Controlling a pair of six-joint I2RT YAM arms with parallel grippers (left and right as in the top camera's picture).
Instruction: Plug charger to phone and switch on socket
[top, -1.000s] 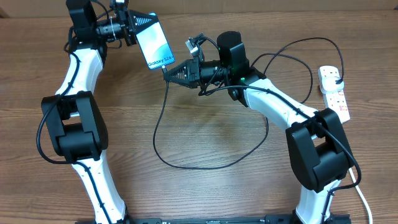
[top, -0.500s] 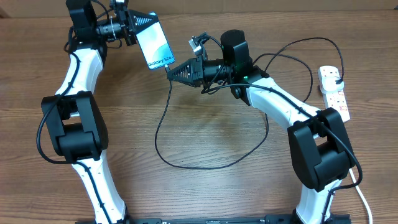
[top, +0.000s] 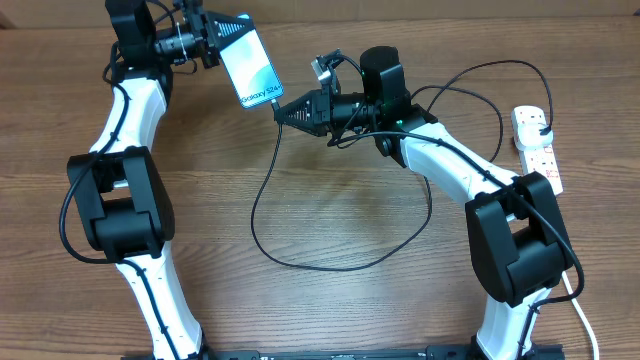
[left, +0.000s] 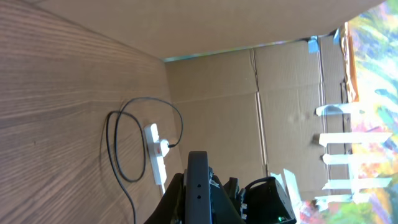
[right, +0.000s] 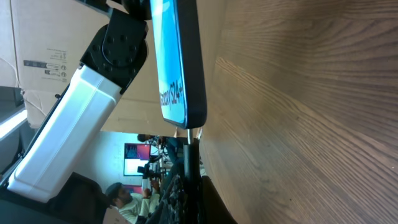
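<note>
left arm is stretched to the far edge, left gripper (top: 220, 28) clamped on the raised, tilted phone (top: 256, 68). right arm is bent inward, right gripper (top: 281, 110) pinched on the charger (right: 191, 135) tip at the phone's bottom end. both have barely moved since earlier.

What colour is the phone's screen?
Light cyan-blue with dark "Galaxy" lettering near one end; the phone shows best in the overhead view.
</note>
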